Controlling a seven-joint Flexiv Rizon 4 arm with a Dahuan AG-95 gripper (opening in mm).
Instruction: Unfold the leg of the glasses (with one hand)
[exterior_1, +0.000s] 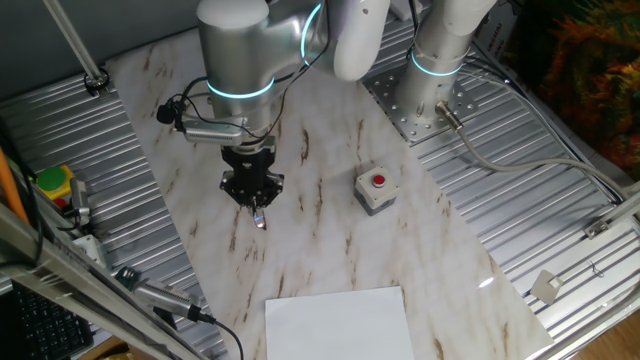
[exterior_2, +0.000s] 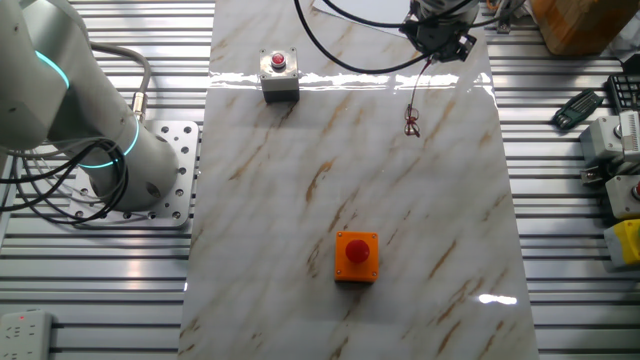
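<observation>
The glasses (exterior_2: 412, 124) are a small dark reddish wire frame below the gripper (exterior_2: 432, 58) at the far end of the marble table (exterior_2: 350, 180). One slim leg runs straight up from the frame into the fingertips. In one fixed view the gripper (exterior_1: 259, 208) points straight down with its fingers together, and only a small glint of the glasses (exterior_1: 261, 221) shows under the tips. The gripper is shut on the leg's end. Whether the frame touches the table or hangs just above it, I cannot tell.
A grey box with a red button (exterior_1: 375, 188) (exterior_2: 279, 74) stands beside the gripper. An orange block with a red knob (exterior_2: 357, 256) sits mid-table. A white sheet (exterior_1: 340, 322) lies at the table's edge. The arm's base (exterior_2: 110, 160) is bolted alongside.
</observation>
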